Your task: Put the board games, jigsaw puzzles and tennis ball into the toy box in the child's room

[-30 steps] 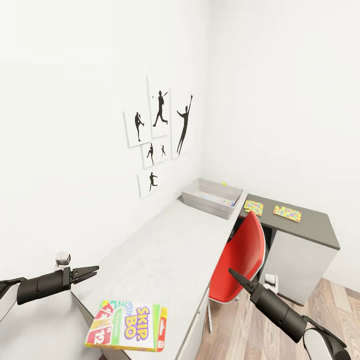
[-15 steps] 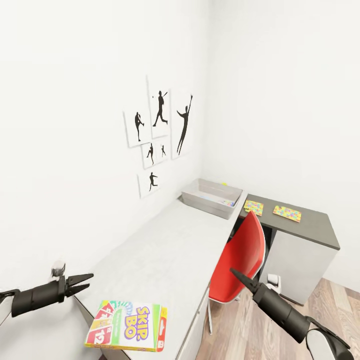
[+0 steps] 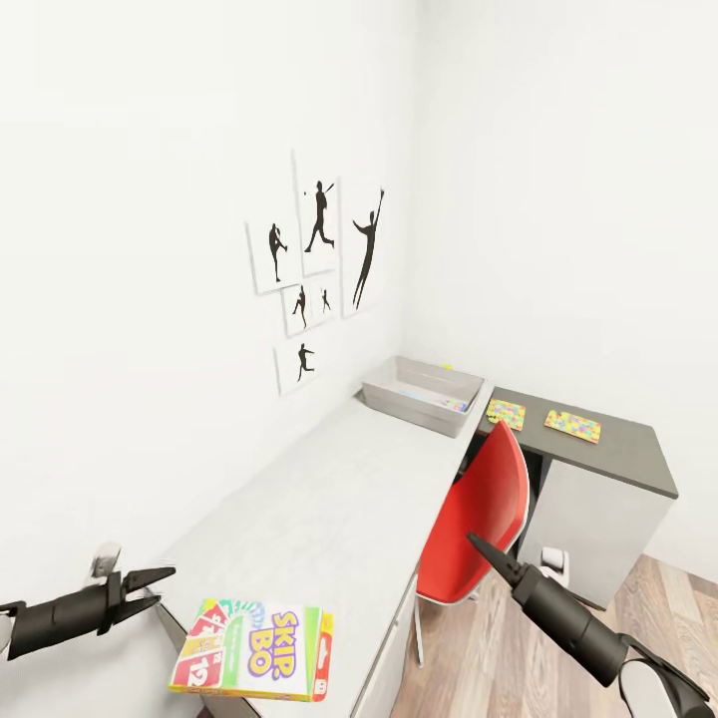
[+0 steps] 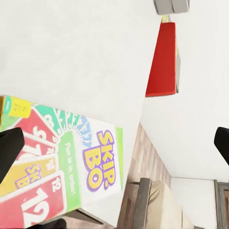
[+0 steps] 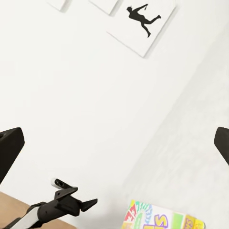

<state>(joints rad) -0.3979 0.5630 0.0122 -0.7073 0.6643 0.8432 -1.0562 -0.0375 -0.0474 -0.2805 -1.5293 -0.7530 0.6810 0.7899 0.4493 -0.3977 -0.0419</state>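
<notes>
Head view: a Skip-Bo board game [image 3: 253, 648] is lying flat at the near end of the long pale table [image 3: 329, 509], at approx 6 o'clock in the pic, one corner reaching the table's near edge. The left gripper [image 3: 148, 585] is hovering at approx 8 o'clock, just beside the box's far-left corner but apart from it, fingers spread a little w/ nothing between them. The right gripper [image 3: 480, 546] is hanging at approx 4 o'clock over the wood floor [image 3: 678, 608], in front of a red chair [image 3: 479, 519]; its fingers are reading as one narrow point from here, and in the right wrist view they are sitting far apart at the frame edges, so it looks wide and empty. The toy box [image 3: 424, 394] is sitting at the table's far end, just right of centre and slightly below it, w/ something colourful inside, too small to identify. Two jigsaw puzzles [image 3: 506, 413] [image 3: 572, 426] are lying flat on the lower dark section just beyond it, near each other but not touching. Silhouette prints [image 3: 319, 269] of ball players are hanging on the wall above the table. Left wrist view: the board game [image 4: 57, 167] is filling the lower part, w/ the chair [image 4: 162, 59] and toy box [image 4: 171, 5] further along. Right wrist view: the left gripper [image 5: 88, 202] and the game's edge [image 5: 162, 219] are showing beneath one print [image 5: 140, 21].
</notes>
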